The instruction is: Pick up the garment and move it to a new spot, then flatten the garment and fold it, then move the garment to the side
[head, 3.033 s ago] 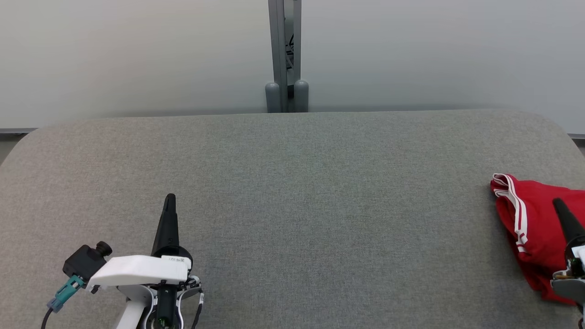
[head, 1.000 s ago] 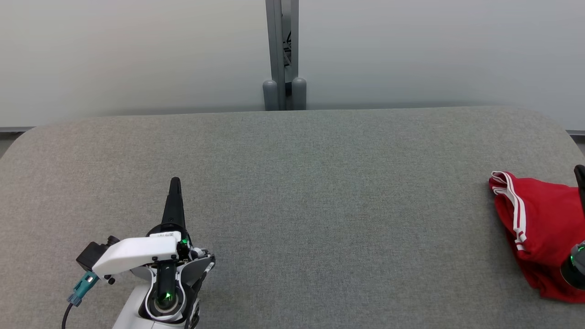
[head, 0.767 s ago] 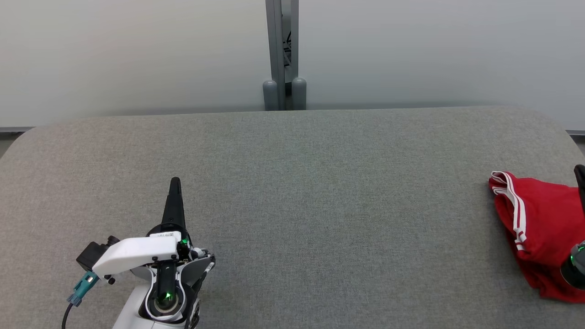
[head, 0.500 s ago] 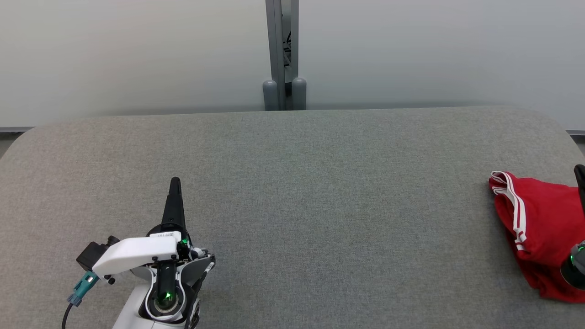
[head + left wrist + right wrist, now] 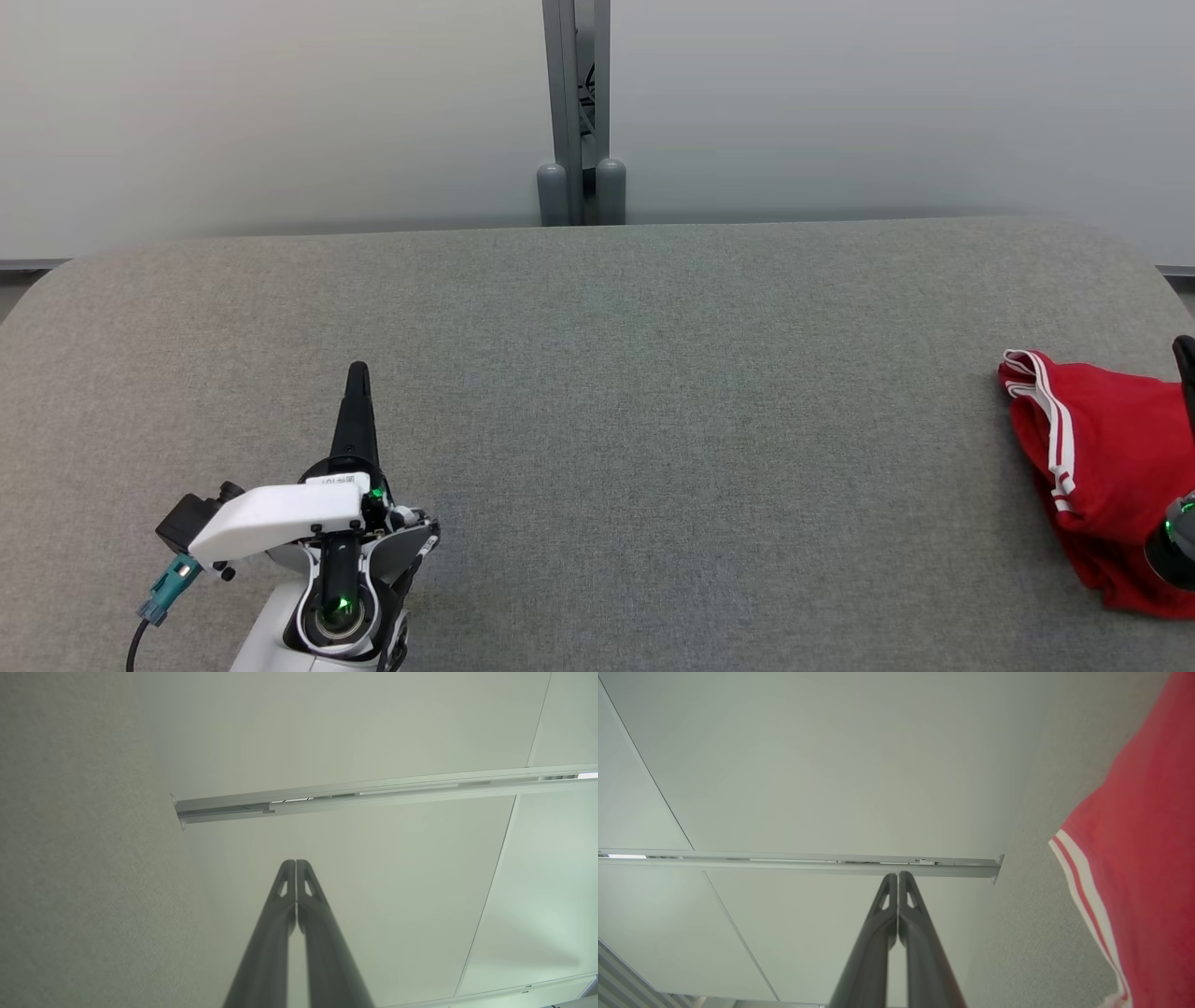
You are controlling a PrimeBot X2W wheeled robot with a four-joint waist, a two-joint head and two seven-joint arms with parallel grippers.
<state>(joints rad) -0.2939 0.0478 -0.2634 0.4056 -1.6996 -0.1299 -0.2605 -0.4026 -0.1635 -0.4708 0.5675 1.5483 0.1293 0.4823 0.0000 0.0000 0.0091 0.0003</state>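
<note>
The left fingers (image 5: 275, 942) are pressed together on nothing, pointing away over the near left of the worktop (image 5: 597, 420); the right fingers (image 5: 871, 952) are likewise clenched and empty, close by the garment (image 5: 1092, 448), contact unclear; that red, white-striped garment lies doubled over in a compact heap at the worktop's right end, well apart from the left arm; I judge the set-aside step done or nearly so; next calls only for drawing both arms clear without snagging cloth.

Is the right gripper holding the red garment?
No, the right gripper is shut on nothing, and the red garment lies apart to its side.
</note>
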